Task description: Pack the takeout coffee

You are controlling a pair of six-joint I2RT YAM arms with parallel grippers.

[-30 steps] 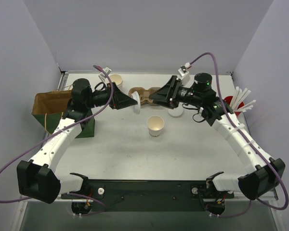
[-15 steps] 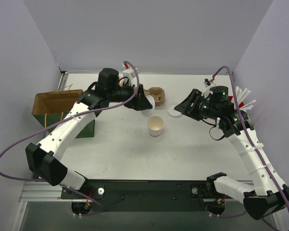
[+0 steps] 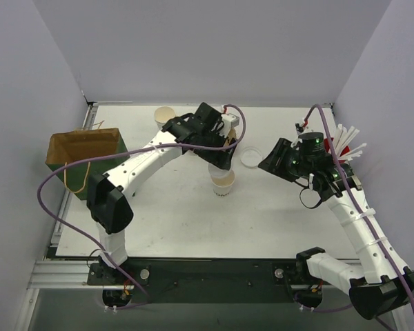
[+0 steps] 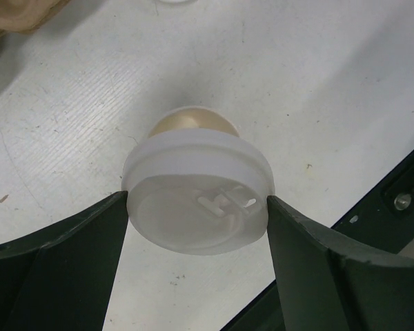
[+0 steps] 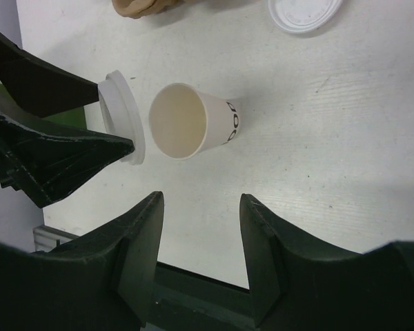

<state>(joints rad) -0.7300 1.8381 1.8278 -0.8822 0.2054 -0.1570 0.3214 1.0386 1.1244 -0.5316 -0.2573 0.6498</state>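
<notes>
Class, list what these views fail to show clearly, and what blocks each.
Cup: left wrist view, held lid covers most of it.
Carrier: right wrist view, cut by top edge; top view, left arm mostly hides it.
Loose lid: right wrist view, cut by top edge.

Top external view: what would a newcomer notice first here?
The left gripper reaches to mid-table, its fingers pinching a whitish lid over an open paper cup. To the right, the right gripper hovers open and empty, a spare lid lying on the table near it. A green paper bag stands at the left edge.
</notes>
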